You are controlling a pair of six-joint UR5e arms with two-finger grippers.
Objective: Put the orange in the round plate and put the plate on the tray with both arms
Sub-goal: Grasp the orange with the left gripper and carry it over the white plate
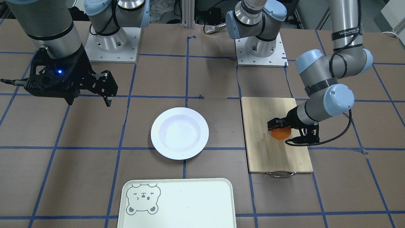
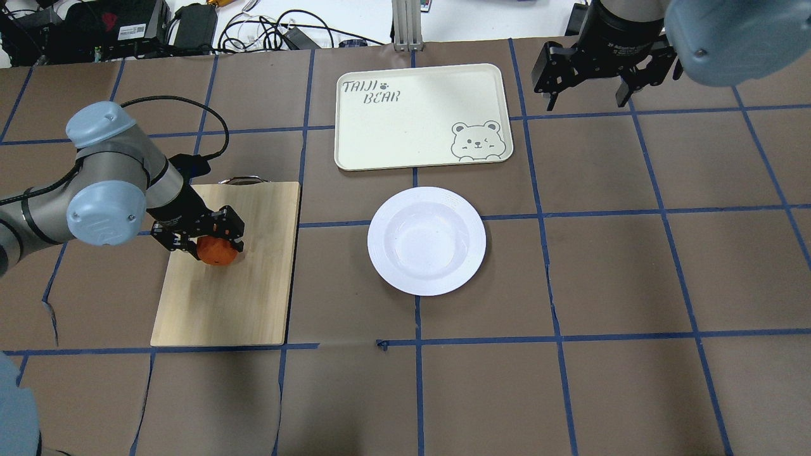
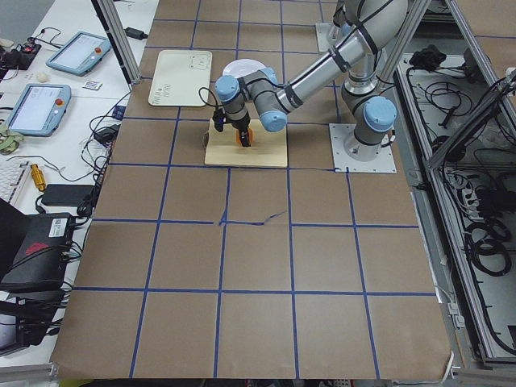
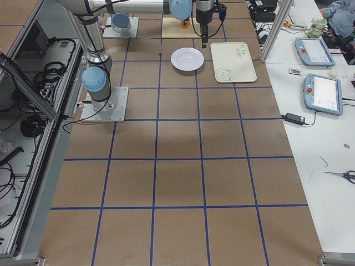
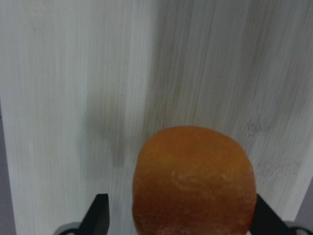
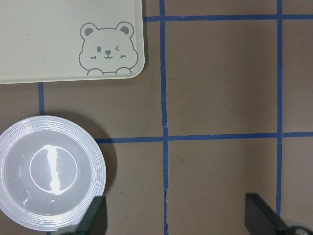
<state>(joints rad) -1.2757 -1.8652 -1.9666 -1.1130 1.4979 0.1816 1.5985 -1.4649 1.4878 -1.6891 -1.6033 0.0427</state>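
The left tool (image 2: 206, 235) is released: its fingers (image 5: 100, 215) stand spread on either side of the orange (image 2: 217, 251), with a gap showing at one finger in the wrist view. The orange rests directly under this tool, between the fingers, on the bamboo cutting board (image 2: 241, 291), with nothing blocking it. Beyond the board's edge, toward the other arm, the round plate (image 2: 426, 240) lies on the bench (image 2: 633, 285), well apart from the tool. Past the plate, farther from the robot, lies the tray (image 2: 405, 120). The right tool (image 2: 588, 95) hangs released, jaws wide, above bare bench just beside the tray's bear corner, apart from the plate.
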